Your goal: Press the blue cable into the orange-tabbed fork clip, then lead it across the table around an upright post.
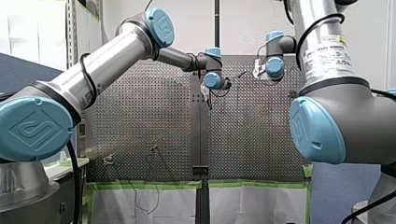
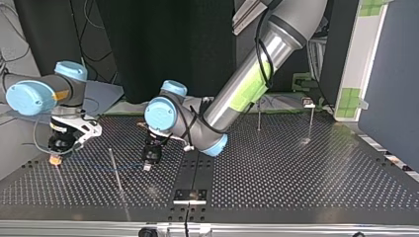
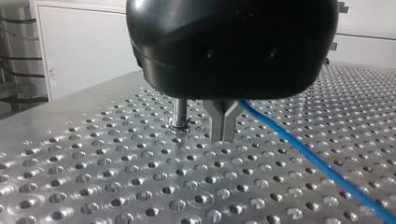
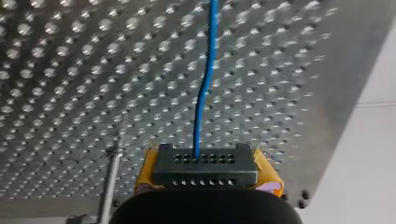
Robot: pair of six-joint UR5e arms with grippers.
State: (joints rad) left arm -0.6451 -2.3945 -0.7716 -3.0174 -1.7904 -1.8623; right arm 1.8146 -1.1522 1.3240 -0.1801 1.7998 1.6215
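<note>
My left gripper (image 3: 223, 127) and my right gripper (image 4: 205, 164), jaws apparently both clenched on the thin blue cable (image 3: 317, 162) low over the perforated metal tabletop (image 3: 93, 186), should keep it taut rounding the slim steel post (image 3: 180, 112).

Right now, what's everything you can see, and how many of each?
table: one, silver, full of holes, under everything
blue cable: one, blue, stretched between both pincers
posts: three, silver, one by the cable, two at the top view's right back
holed block: one, black, at my right pincer's tip, cable running into it
green tape: strips, green, along the table's edge in the front view
left pincer: one, black, shut on the cable
right pincer: one, black, at the top view's left
</note>
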